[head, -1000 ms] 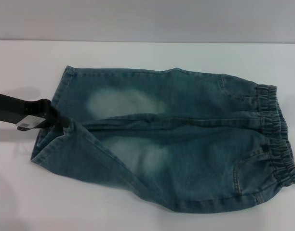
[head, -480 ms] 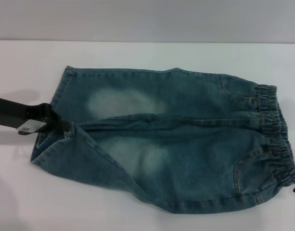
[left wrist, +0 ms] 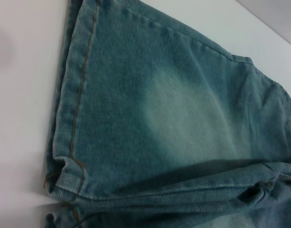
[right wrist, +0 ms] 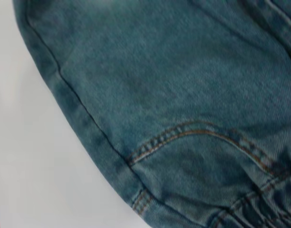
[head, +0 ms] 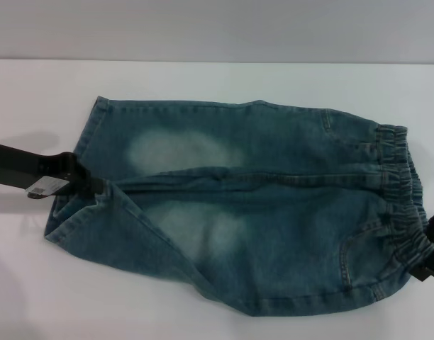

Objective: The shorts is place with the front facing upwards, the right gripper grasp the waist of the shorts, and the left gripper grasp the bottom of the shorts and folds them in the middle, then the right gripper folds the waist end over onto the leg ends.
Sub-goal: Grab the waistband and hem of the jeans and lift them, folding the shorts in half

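The denim shorts (head: 252, 212) lie on the white table (head: 32, 92), front up. The waist end (head: 401, 191), with its ruffled elastic band, is at the right. The leg ends (head: 79, 163) are at the left. My left gripper (head: 93, 184) reaches in from the left and touches the hems where the two legs meet. My right gripper (head: 430, 248) is at the right edge, its black fingers (head: 424, 270) apart beside the near corner of the waistband. The left wrist view shows a stitched leg hem (left wrist: 72, 156). The right wrist view shows the pocket seam (right wrist: 193, 130) and gathered waistband (right wrist: 259, 209).
White table surface surrounds the shorts on all sides. A grey wall (head: 217, 28) rises behind the table's far edge.
My right gripper has come into view from the right edge and now sits against the near waistband corner. My left gripper has shifted slightly at the hems.
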